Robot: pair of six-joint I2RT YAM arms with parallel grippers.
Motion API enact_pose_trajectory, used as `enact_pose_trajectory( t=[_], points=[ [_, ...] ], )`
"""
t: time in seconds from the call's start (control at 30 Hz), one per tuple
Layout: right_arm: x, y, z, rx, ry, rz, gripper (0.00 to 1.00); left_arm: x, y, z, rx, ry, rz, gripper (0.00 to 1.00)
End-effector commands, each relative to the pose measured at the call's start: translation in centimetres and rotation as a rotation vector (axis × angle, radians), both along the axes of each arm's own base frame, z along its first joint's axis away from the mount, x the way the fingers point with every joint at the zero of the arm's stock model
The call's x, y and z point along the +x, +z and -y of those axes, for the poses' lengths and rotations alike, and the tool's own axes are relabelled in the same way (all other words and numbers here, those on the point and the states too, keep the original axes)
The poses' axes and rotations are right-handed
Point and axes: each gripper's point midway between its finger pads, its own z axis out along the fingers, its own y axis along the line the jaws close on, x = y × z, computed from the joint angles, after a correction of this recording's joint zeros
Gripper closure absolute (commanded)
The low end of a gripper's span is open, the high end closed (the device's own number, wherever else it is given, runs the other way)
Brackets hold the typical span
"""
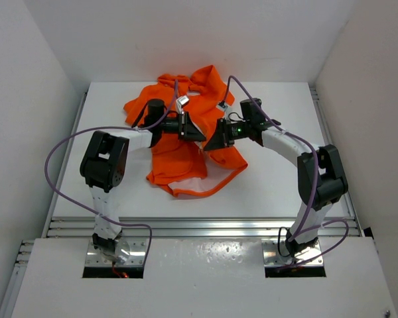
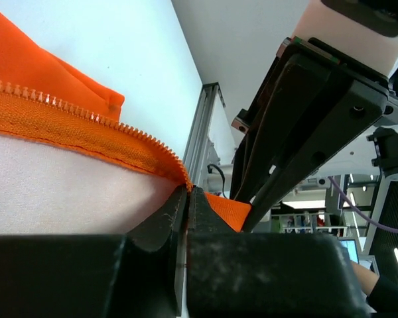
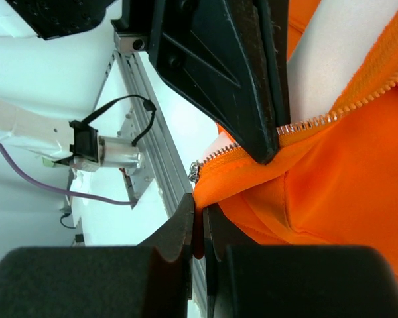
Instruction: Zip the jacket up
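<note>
The bright orange jacket [image 1: 186,142] lies open on the white table, pale lining showing at its lower hem. My left gripper [image 1: 202,132] is shut on the jacket's zipper edge; in the left wrist view the orange zipper tape [image 2: 86,119] with its teeth runs down into the closed fingers [image 2: 162,218]. My right gripper [image 1: 215,142] faces it, a short gap away, and is shut on the same zipper edge [image 3: 305,199]. In the right wrist view a small metal zipper slider [image 3: 196,171] sits at the end of the teeth just above my fingers.
The table's aluminium rail [image 1: 199,225] runs along the near edge. White walls enclose the left, right and back. The jacket's hood and sleeves [image 1: 186,89] bunch up at the back of the table behind both grippers.
</note>
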Motion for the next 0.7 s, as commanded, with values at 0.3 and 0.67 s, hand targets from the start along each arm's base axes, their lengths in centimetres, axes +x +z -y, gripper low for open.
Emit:
enact_pose_trajectory(
  t=[0.3, 0.67],
  points=[
    [1.9, 3.8, 0.3, 0.134, -0.108, -0.082, 0.34, -0.6, 4.3, 0.0, -0.074, -0.016, 0.184, 1.00],
    [2.1, 1.3, 0.5, 0.092, -0.179, -0.168, 0.29, 0.0, 4.7, 0.2, -0.091, 0.018, 0.174, 1.00]
  ],
)
